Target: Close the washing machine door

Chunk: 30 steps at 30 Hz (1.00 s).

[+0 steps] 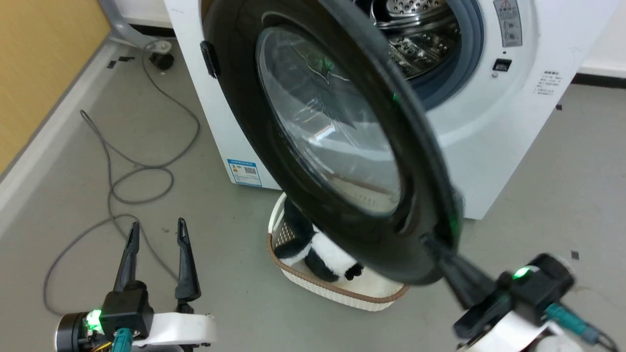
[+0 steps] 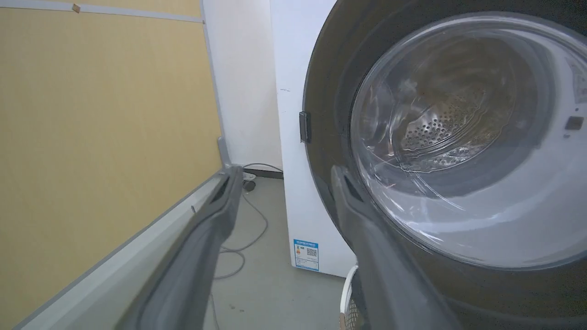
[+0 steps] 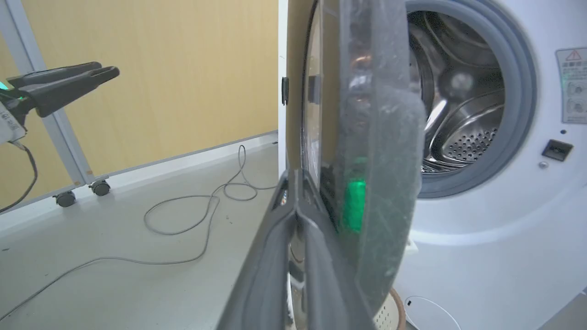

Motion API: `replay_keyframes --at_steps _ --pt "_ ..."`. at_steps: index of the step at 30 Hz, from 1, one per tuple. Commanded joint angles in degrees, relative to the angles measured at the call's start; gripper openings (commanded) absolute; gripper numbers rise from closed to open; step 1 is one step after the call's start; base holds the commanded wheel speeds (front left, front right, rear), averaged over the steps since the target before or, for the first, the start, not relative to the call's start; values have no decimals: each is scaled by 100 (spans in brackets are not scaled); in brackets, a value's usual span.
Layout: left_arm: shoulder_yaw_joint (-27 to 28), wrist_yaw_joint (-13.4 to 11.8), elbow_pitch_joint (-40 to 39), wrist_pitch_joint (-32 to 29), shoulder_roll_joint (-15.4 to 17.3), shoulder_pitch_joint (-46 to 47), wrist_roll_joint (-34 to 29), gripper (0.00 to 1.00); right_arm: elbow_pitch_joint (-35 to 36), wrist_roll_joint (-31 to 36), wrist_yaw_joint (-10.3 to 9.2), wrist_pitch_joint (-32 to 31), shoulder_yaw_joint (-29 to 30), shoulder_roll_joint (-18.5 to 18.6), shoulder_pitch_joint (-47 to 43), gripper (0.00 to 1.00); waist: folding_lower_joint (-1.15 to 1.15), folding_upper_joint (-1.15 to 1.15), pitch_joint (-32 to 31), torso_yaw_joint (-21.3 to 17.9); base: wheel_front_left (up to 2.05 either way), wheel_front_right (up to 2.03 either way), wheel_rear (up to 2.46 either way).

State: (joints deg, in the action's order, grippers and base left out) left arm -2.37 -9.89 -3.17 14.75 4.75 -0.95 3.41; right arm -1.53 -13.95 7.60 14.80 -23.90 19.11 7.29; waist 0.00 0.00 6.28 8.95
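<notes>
Contact at the free edge is what the closing push hangs on: the washing machine door (image 1: pixel 327 127) stands open from the washing machine (image 1: pixel 494 146), its disc seen obliquely in the head view, running from 11 o'clock down to 5 o'clock. The right gripper (image 1: pixel 435 247) sits at that 5 o'clock end, fingers pressed narrow together with nothing seen between them, against the black rim on its outer side. From there the open drum (image 1: pixel 420 44) lies at about 12 o'clock (in the right wrist view, at 2 o'clock past the rim's edge), so I judge the push should go forward and across toward the porthole. The left gripper (image 1: pixel 158 223) hovers at 8 o'clock, fingers spread wide and empty, well apart from the door; the right arm is clearly nearer. A basket (image 1: pixel 342 293) sits on the floor beneath the door's low edge
</notes>
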Motion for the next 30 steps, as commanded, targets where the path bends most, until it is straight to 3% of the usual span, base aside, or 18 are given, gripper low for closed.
replay_keyframes --at_steps 1,16,30 --pt "-11 21 16 25 -24 89 -58 100 -83 -53 -11 20 213 22 67 0 0 0 72 -27 0 0 0" --pt "-230 26 -81 25 -137 691 -143 100 -1236 -107 -11 20 1211 306 1623 0 0 0 1014 21 0 0 0" --pt "-332 -50 -141 25 -173 1100 -131 100 -2594 -65 -11 20 1651 531 3477 0 0 0 1703 66 0 0 0"
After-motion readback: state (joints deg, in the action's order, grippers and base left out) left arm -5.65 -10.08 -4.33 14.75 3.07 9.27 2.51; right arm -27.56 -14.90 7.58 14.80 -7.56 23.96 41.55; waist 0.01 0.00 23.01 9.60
